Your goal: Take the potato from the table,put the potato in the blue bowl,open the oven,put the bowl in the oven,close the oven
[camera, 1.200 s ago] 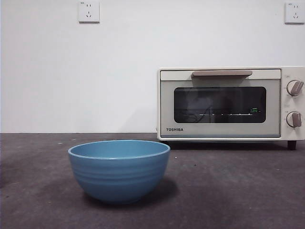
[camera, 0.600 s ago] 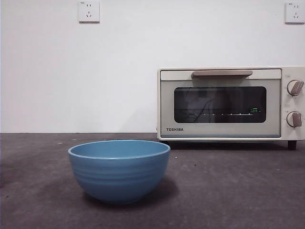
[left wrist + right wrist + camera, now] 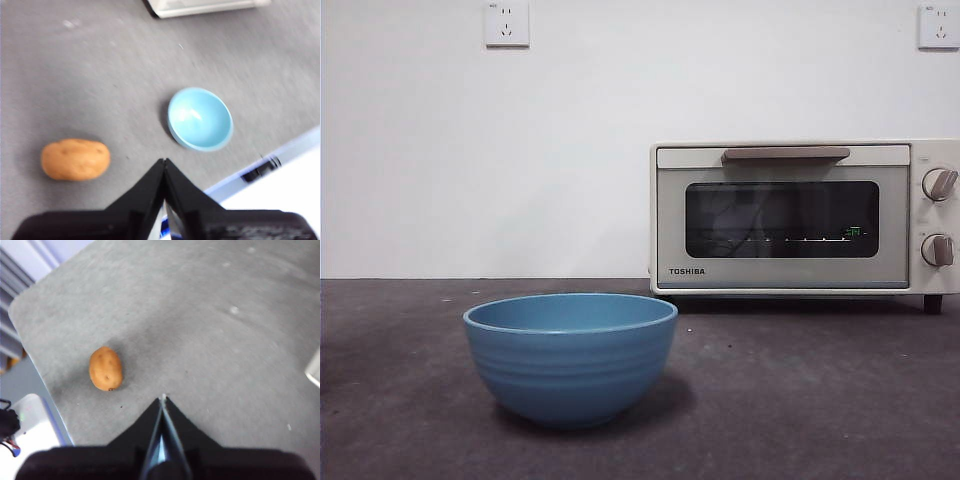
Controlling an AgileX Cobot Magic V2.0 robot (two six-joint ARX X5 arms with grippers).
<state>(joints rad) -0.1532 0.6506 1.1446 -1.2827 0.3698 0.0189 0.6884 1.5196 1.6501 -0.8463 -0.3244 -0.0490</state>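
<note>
Between the earlier front pictures and this one, nothing on the table (image 3: 840, 400) has shifted: bowl and oven sit where they sat, and only the pale reflections in the oven's dark glass have changed slightly. No arm enters the front view.

Going left to right, the potato (image 3: 75, 159) lies on its side on bare table, well apart from the blue bowl (image 3: 570, 357) and outside the front view's frame; the right wrist view shows it near the table's edge by a rounded corner (image 3: 105, 368). The bowl stands upright and empty toward the near edge. The TOSHIBA toaster oven (image 3: 800, 217) stands at the far edge against the wall, door shut, its beige bar handle (image 3: 786, 154) across the top and its knobs on the right.

Both grippers hang above the table holding nothing. The left gripper (image 3: 164, 162) has its jaws pressed together, tips meeting, and so has the right gripper (image 3: 162, 399).

The risks I judge: with jaws closed, neither can take the potato until they part; descending like this would only nudge the smooth, rounded lump, which could roll toward the nearby edge. A pinch off its middle could squirt it sideways. Later, the light bowl may slide or tip when gripped by the rim.

Count: one potato, one bowl, one oven with two knobs, two wall sockets (image 3: 507, 23), two grippers.
</note>
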